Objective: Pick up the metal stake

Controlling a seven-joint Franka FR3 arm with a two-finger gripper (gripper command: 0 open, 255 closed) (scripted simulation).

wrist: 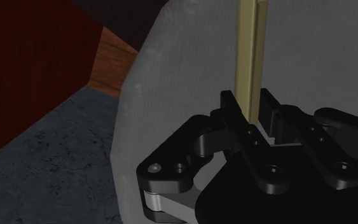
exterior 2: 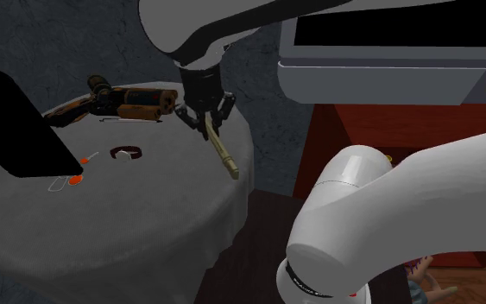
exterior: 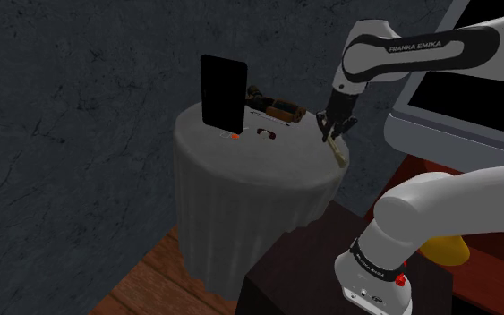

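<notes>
One stake [wrist: 248, 51] tight in hand [wrist: 250, 105]

White arm [exterior: 429, 201] with dark joint rings, white FRANKA EMIKA lettering [exterior: 417, 45], a red button [exterior: 400, 280], black fingers [wrist: 233, 109].

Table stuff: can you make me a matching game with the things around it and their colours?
Things:
1. stake
2. slab
3. tablecloth
4. floor planks

Colours and places:
A. black, standing on the table
B. grey, draped down the sides
C. tan, clasped in the hand
D. reddish brown, below the table

Pairs: 1-C, 2-A, 3-B, 4-D
</notes>
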